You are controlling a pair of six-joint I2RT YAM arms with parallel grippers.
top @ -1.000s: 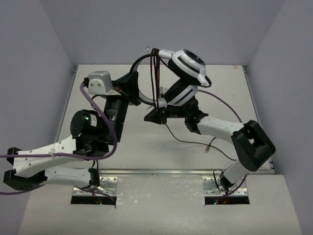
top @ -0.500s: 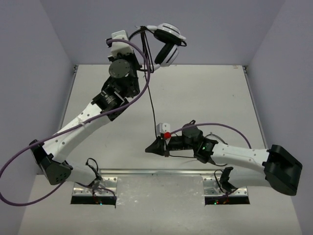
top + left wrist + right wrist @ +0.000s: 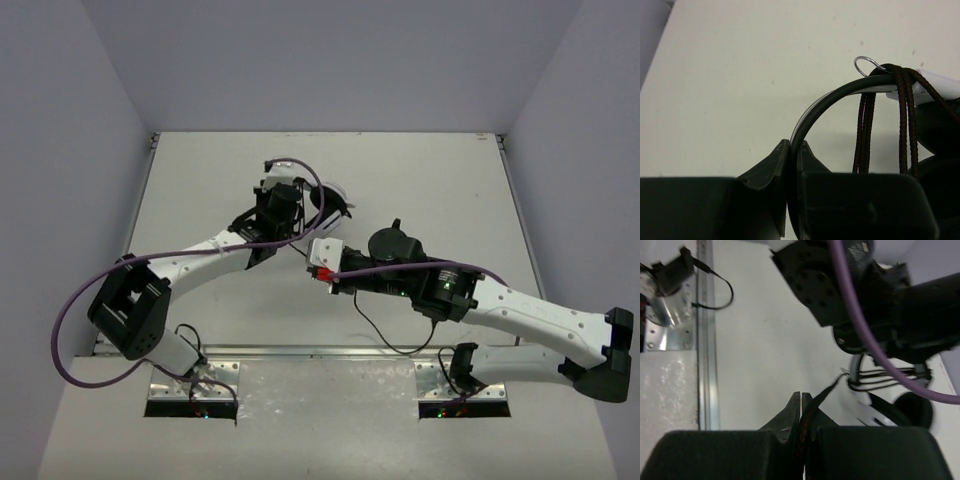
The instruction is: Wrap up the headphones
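Left wrist: L hand [image 3: 794,150] clamps headphones [image 3: 815,103] band | R hand [image 3: 801,407] pinches cable [image 3: 822,394]

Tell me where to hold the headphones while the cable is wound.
The bare headband arc, pinched across its thin section from the cable-free end, as the left gripper does; cable turns crowd the earcup end.

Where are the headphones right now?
The headphones are near the middle of the table, with the left gripper shut on their headband. The right gripper, close beside them, pinches their cable.
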